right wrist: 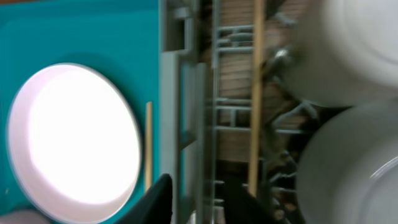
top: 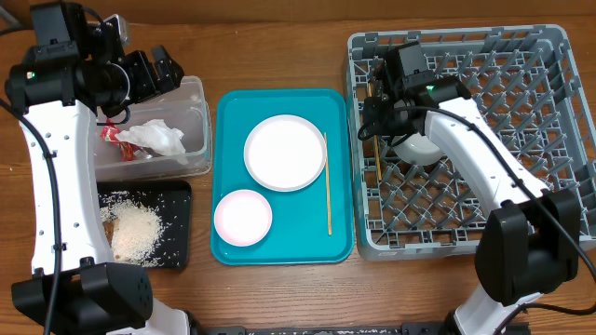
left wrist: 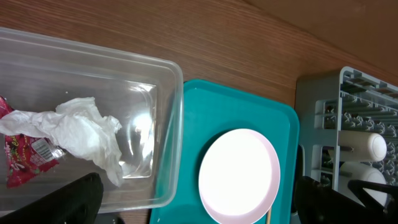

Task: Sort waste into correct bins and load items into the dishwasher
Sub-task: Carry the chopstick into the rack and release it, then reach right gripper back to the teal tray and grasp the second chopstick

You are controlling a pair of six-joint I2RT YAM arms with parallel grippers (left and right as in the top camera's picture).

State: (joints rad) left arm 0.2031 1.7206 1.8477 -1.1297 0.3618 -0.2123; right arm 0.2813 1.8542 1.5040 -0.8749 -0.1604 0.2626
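The crumpled tissue [top: 156, 137] and red wrapper [top: 112, 132] lie in the clear tub [top: 196, 121]; both also show in the left wrist view, tissue [left wrist: 78, 134] and wrapper [left wrist: 25, 155]. Rice grains [top: 140, 226] lie in the black tray [top: 179, 200]. My left gripper [top: 154, 70] is open and empty above the tub's far side. The white plate [top: 285, 152], small pink-white bowl [top: 243, 217] and one chopstick [top: 328, 186] sit on the teal tray [top: 228, 121]. My right gripper [top: 380, 98] is open over the grey rack's [top: 521, 140] left wall. A second chopstick [right wrist: 256, 93] lies in the rack beside white dishes [right wrist: 354, 50].
The right arm crosses the rack's middle and partly hides a white dish [top: 419, 149]. Bare wooden table [top: 279, 46] lies behind the teal tray. The teal tray stands tight between tub and rack.
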